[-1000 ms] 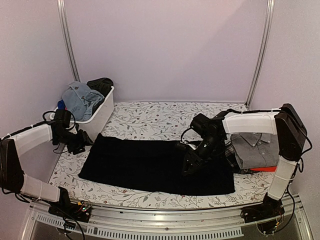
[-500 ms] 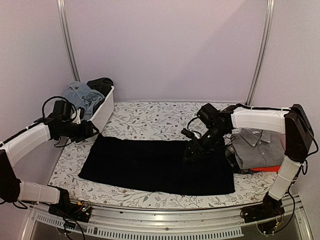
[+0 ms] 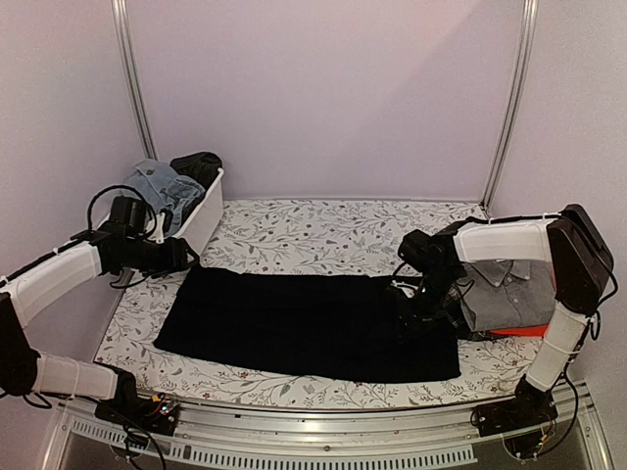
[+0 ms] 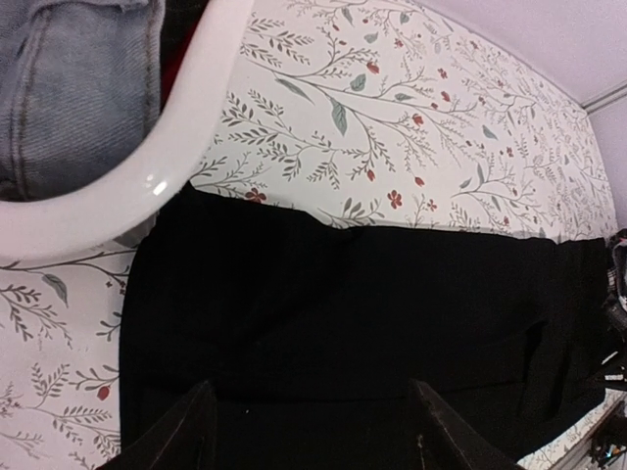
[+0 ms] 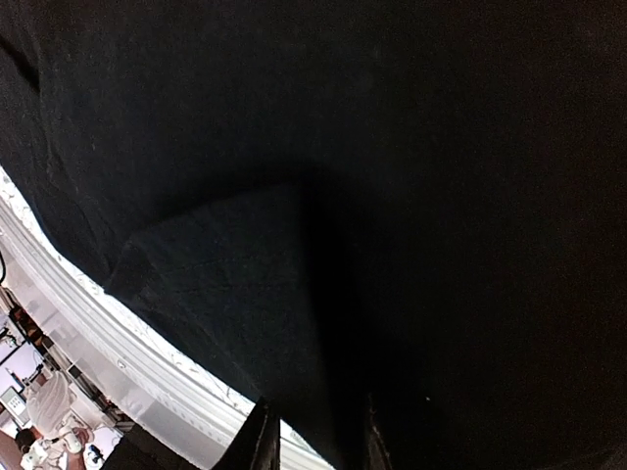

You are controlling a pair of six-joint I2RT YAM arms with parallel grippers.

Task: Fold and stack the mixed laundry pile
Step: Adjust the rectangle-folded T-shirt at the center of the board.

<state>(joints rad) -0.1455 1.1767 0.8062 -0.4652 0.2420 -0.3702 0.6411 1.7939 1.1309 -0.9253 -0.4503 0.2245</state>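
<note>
So the big black garment (image 3: 304,328) is lying spread out flat along the near side of the flowered table (image 3: 294,230), long side running left to right. The right gripper (image 5: 315,441) is sitting down on its right end, and in the wrist view its fingers are drawn in close with a raised ridge of the black cloth going in between them, so I'm reading that as not yet pinching the fabric. The left gripper (image 4: 313,421) is hovering over the far left corner, right by the white tub (image 3: 201,217), with its fingers apart and nothing in them. The folded grey shirt (image 3: 505,289) is sitting at the right edge on top of a red piece (image 3: 514,331), and the denim (image 3: 157,186) is waiting in the tub. Handling-wise I'm guessing this thing is going to be soft, floppy and light. It has no stiffness at all, so it'll be sagging and bunching wherever it isn't supported. It's probably not slippery on that tablecloth either. I'd be grabbing it at the corners or right along the end hems, one gripper per end and pinching a single layer, since a grab in the middle just rucks it up.
</note>
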